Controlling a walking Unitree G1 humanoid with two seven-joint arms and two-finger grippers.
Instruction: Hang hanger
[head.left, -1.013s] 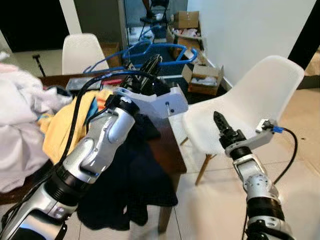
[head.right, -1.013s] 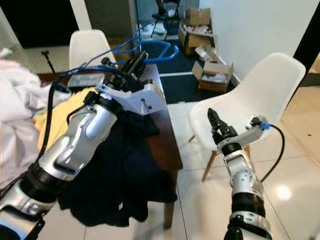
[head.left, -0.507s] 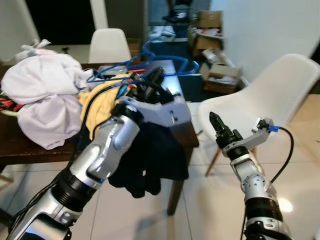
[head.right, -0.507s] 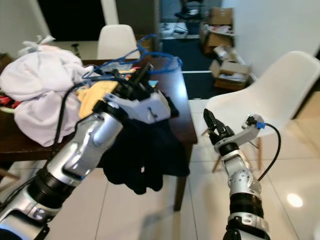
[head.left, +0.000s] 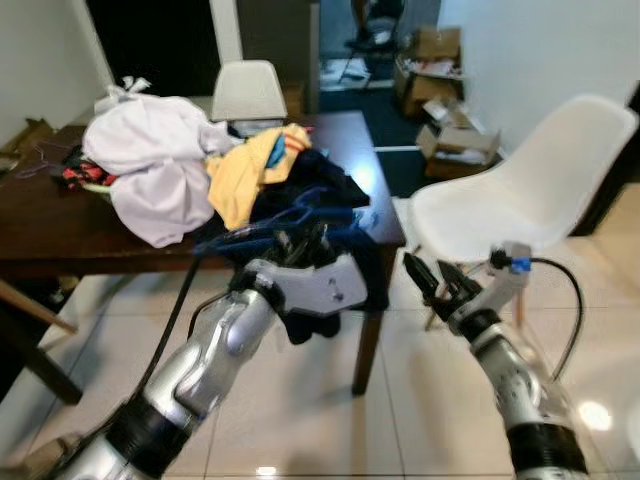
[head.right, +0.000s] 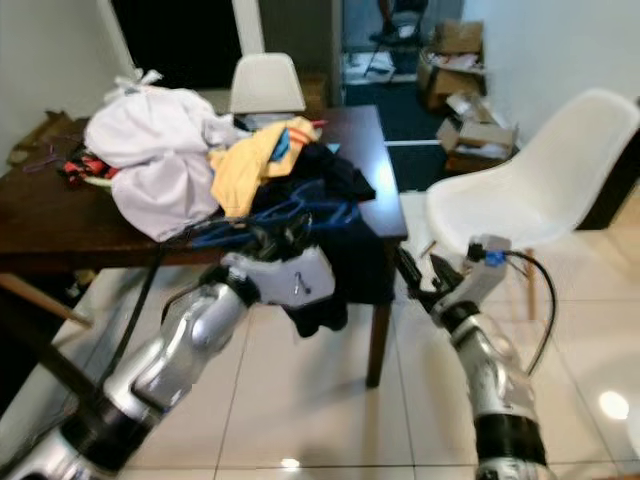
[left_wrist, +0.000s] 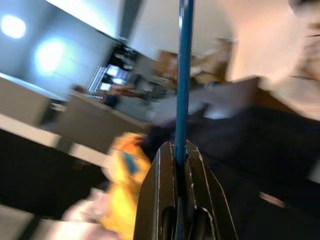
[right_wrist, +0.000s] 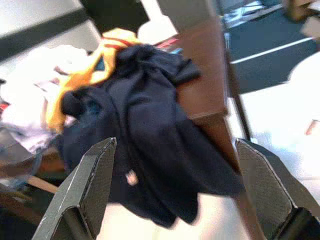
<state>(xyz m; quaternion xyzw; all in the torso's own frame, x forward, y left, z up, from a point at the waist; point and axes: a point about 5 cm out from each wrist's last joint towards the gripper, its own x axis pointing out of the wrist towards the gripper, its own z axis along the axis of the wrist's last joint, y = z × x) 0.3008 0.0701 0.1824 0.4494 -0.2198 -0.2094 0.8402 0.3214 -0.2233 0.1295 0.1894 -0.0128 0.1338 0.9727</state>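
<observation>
A blue wire hanger (head.left: 285, 218) is held level in front of the dark wooden table (head.left: 60, 225), just off its near edge. My left gripper (head.left: 303, 240) is shut on it; in the left wrist view the blue hanger bar (left_wrist: 183, 75) runs up from between the closed fingers (left_wrist: 159, 200). My right gripper (head.left: 425, 272) hovers open to the right of the table's corner leg, apart from the hanger. Its fingers (right_wrist: 85, 190) stand wide apart with nothing between them, facing a navy garment (right_wrist: 150, 145) that hangs over the table edge.
On the table lies a pile of white clothes (head.left: 150, 150), a yellow garment (head.left: 250, 170) and the navy garment (head.left: 335, 190). A white chair (head.left: 520, 190) stands at the right, another white chair (head.left: 245, 90) behind the table. Cardboard boxes (head.left: 450, 140) sit farther back. Tiled floor lies below.
The camera has pulled back and swung left, showing more of the table. My left arm has lowered the hanger to the table's near edge. The right gripper's fingers have spread apart.
</observation>
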